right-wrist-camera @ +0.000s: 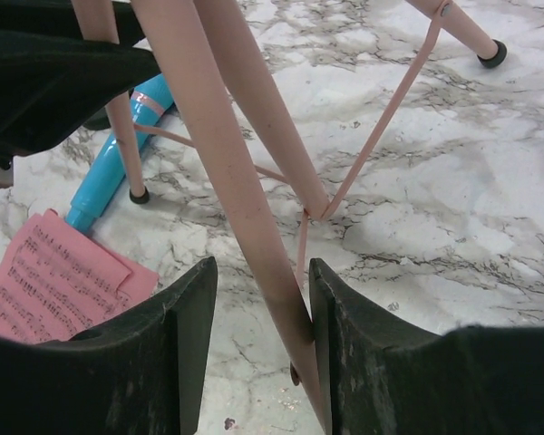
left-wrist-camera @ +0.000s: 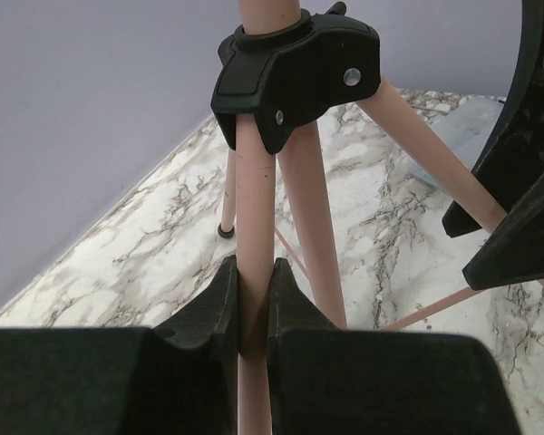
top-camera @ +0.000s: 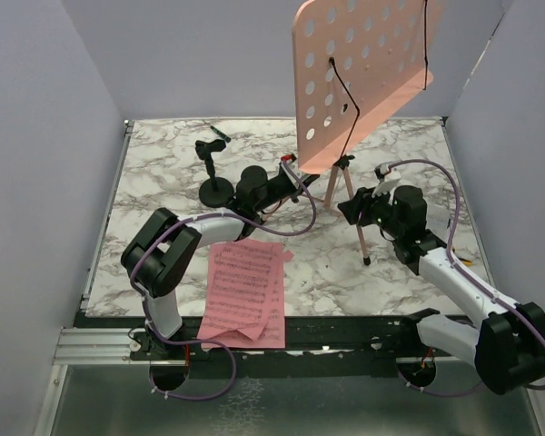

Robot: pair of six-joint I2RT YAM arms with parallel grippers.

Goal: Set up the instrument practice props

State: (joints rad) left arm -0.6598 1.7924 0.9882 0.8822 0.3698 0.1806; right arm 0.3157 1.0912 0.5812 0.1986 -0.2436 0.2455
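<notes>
With the left gripper [left-wrist-camera: 252,292] pinching a lower tube of the music stand [top-camera: 363,73], which stands upright on the marble table [top-camera: 163,182], centre the tripod leg [right-wrist-camera: 242,210] inside the right gripper [right-wrist-camera: 263,290], its jaws spread, before clamping, so the stand does not twist.

- music stand [top-camera: 363,64] — salmon pink, its desk patterned with round holes (hub and leg tips black)
- sheet-music pages [top-camera: 245,291] — pink, lined with fine black notation
- stick [right-wrist-camera: 100,181] — light blue
- table [top-camera: 163,173] — white marble, grey-black veins
</notes>
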